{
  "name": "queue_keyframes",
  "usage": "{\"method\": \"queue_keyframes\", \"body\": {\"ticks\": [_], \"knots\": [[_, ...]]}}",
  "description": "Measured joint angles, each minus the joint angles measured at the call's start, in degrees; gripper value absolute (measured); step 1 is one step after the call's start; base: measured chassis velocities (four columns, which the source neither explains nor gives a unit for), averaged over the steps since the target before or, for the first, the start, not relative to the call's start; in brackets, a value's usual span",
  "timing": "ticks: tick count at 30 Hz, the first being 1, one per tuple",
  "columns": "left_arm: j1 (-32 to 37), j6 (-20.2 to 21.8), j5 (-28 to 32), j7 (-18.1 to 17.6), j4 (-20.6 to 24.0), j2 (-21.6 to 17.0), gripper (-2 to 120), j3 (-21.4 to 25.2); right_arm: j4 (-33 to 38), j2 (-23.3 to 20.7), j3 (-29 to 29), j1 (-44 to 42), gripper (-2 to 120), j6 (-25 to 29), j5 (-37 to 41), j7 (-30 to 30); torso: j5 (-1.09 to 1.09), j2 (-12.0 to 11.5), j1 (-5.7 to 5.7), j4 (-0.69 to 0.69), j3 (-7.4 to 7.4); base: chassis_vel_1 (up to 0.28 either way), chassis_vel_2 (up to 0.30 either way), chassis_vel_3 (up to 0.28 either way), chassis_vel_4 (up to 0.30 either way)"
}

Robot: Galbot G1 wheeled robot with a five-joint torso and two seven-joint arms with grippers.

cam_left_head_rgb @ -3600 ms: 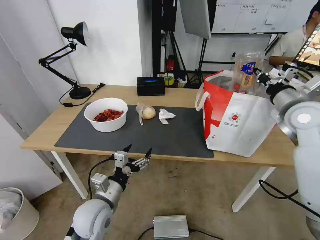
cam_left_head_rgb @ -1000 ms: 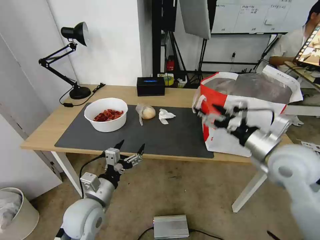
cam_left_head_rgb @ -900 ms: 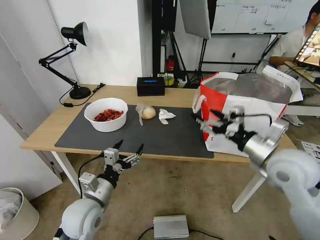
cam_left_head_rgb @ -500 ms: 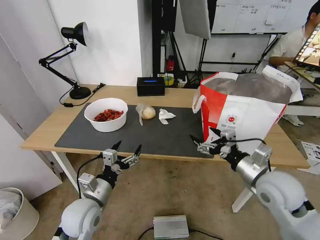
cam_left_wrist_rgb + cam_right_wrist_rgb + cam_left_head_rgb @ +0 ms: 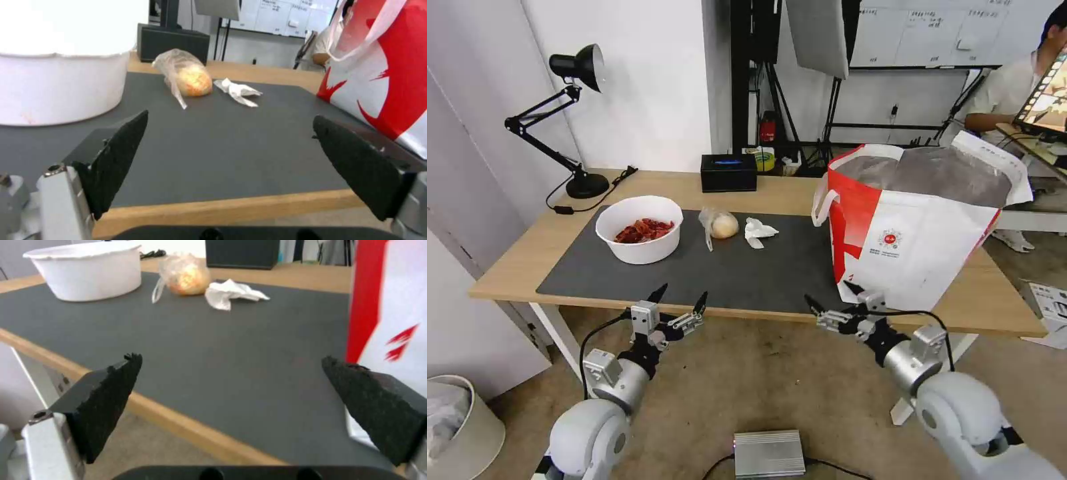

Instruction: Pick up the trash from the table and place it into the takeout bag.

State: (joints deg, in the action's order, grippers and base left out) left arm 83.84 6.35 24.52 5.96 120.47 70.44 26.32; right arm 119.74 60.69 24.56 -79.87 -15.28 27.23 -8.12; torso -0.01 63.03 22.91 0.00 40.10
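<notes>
On the counter [image 5: 527, 257], three pieces of trash are seen on the dark grey mat [image 5: 747, 273]. The clear bag with the tan bun [image 5: 719, 225] is laid with its long axis running from the back of the mat toward the front, its loose twisted end pointing toward the near edge. Just beside it, on the robot's right, the crumpled white tissue [image 5: 757, 231] is found, close to the bun bag, though contact cannot be judged. The white bowl of red scraps [image 5: 640, 229] stands upright, farther left, apart from both.

The takeout bag [image 5: 917, 250] is stood upright at the right end of the counter, its mouth open upward and the foil lining shown, one red side panel turned toward the trash. A broad strip of bare mat is left between the trash and the counter's near edge.

The left hand [image 5: 679, 303] is held just before the near edge, fingers spread apart and nothing gripped. The right hand [image 5: 831, 305] is held likewise before the edge, beside the bag's near corner, fingers apart and empty.
</notes>
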Motion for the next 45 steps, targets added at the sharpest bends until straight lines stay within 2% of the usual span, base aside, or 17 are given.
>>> {"method": "queue_keyframes", "body": {"ticks": [27,45], "knots": [[-0.3,-0.2,-0.1,0.3,-0.6,-0.3,100,0.4,0.6,5.3,-3.1,-3.5,100,3.2,-2.0,5.7,0.00,0.0,0.00,0.00,0.00,0.000,0.000,0.000,0.000],[-0.4,0.0,-0.1,-0.1,-0.6,-0.6,100,0.7,-0.2,6.1,-4.3,-1.7,100,2.9,-1.9,6.3,0.00,0.0,0.00,0.00,0.00,0.000,0.000,0.000,0.000]]}}
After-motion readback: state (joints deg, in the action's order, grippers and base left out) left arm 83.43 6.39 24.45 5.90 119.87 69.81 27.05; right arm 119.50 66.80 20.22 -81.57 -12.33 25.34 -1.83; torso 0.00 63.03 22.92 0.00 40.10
